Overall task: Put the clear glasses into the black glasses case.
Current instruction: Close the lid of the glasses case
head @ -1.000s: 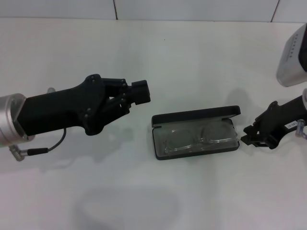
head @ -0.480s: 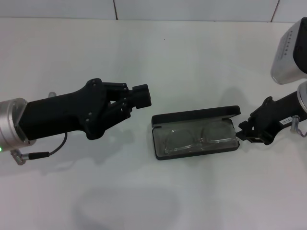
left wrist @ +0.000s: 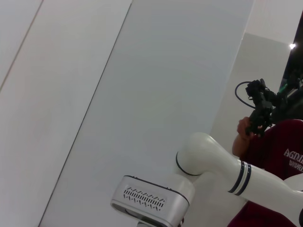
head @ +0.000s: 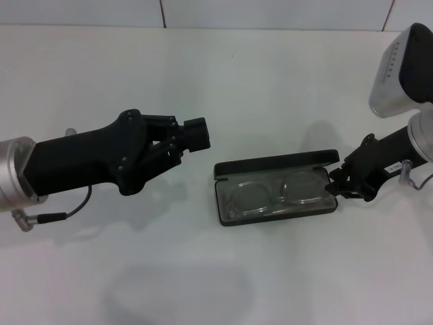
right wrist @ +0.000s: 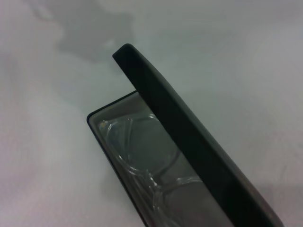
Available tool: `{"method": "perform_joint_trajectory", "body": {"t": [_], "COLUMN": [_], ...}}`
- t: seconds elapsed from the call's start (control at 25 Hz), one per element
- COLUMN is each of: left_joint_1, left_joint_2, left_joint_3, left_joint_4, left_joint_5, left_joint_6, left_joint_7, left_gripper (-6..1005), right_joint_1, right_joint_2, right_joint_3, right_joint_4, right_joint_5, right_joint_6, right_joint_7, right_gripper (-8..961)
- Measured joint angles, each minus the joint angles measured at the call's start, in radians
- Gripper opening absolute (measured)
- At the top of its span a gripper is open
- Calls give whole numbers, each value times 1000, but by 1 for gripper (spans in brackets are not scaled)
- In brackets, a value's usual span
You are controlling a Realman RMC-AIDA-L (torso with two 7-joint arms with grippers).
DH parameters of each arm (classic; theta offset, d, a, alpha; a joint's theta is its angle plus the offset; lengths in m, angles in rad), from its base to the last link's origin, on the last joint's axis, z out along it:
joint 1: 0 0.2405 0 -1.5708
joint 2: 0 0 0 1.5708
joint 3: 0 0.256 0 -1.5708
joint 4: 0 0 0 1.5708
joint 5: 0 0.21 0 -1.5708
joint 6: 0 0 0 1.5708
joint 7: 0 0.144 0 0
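Note:
The black glasses case (head: pixel 277 164) lies open on the white table, its lid raised along the far side. Inside it, on the grey lining, rest the clear glasses (head: pixel 277 194). My right gripper (head: pixel 338 184) is low at the case's right end, close against the lid's corner. The right wrist view looks along the lid of the case (right wrist: pixel 189 142) with the glasses (right wrist: pixel 142 156) under it. My left gripper (head: pixel 197 133) hovers to the left of the case and a little behind it, shut and holding nothing.
The white table (head: pixel 223 74) runs back to a tiled wall. The left wrist view points away from the table at a wall, my right arm's white links (left wrist: pixel 213 161) and a person in a dark red shirt (left wrist: pixel 279 156).
My right gripper has moved left, from a gap beside the case up to its right end. The left gripper has barely shifted. Case and glasses lie as before.

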Motion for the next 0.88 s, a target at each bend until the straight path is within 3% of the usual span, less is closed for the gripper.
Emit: {"method": "perform_joint_trajectory", "body": {"t": [0.48, 0.76, 0.88], "left_joint_1": [1, 1, -4], "left_joint_2": [2, 3, 0], "left_joint_3": [-2, -1, -5], "left_joint_4": [-8, -9, -9], "left_joint_5": [0, 0, -3], "left_joint_6": [0, 0, -1], "left_joint_7": [-4, -9, -9], "left_gripper": [125, 127, 128], "right_joint_1": [14, -39, -75], "right_joint_2": [0, -4, -2], "right_joint_3": [0, 27, 89], "right_joint_4": [14, -81, -133], "right_joint_5": [14, 81, 121], "right_joint_6": [2, -59, -124], "right_joint_7": [3, 26, 34], "right_gripper": [196, 195, 195]}}
